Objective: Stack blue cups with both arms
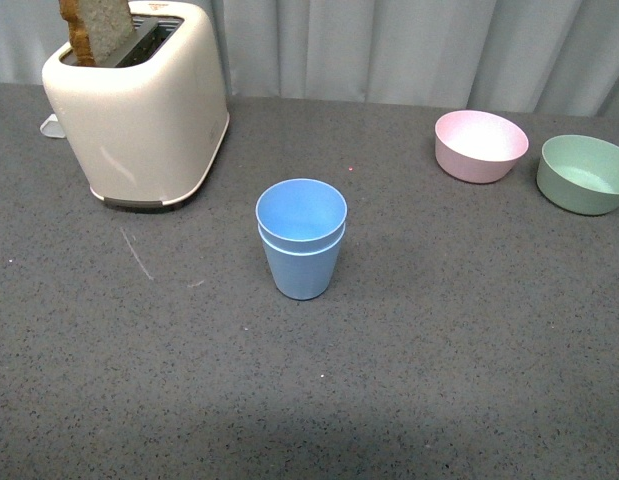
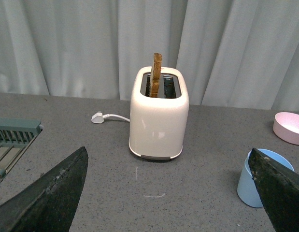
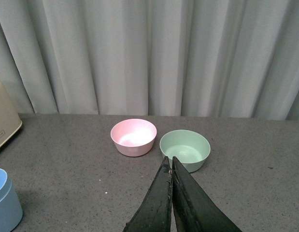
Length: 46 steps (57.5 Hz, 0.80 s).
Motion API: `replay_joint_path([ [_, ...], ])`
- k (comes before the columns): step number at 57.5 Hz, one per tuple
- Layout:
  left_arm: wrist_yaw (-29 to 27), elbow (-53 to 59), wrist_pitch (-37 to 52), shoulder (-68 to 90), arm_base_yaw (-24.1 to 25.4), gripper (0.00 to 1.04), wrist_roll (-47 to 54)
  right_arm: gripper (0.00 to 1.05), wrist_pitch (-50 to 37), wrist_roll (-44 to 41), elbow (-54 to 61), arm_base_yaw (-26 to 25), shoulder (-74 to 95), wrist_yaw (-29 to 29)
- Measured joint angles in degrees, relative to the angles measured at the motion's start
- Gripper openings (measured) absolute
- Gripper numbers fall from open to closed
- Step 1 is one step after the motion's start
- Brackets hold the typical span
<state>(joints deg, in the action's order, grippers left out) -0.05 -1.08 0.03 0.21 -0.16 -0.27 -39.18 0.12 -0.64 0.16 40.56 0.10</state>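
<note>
We find the blue cups [image 1: 301, 240] nested, upright, mid-table; toaster [image 1: 139, 105] at 10 o'clock, pink bowl [image 1: 480, 145] at 2. Left gripper [image 2: 168, 193] fingers wide apart, right gripper [image 3: 171, 166] pressed together, both empty.

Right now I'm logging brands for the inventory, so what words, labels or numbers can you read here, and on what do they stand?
Nothing can be read.
Toaster: a small dark marking near its base in the right wrist view, too small and blurred to read.
Blue cups, pink bowl, green bowl: no text visible.
</note>
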Motion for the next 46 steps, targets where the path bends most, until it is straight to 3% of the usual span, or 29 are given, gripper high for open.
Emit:
replay_joint_path([
  [46, 0.02, 0.0, 0.0, 0.0, 0.0, 0.98, 0.0, 0.01, 22.4, 0.0, 0.48, -0.02, -23.98, 0.0],
])
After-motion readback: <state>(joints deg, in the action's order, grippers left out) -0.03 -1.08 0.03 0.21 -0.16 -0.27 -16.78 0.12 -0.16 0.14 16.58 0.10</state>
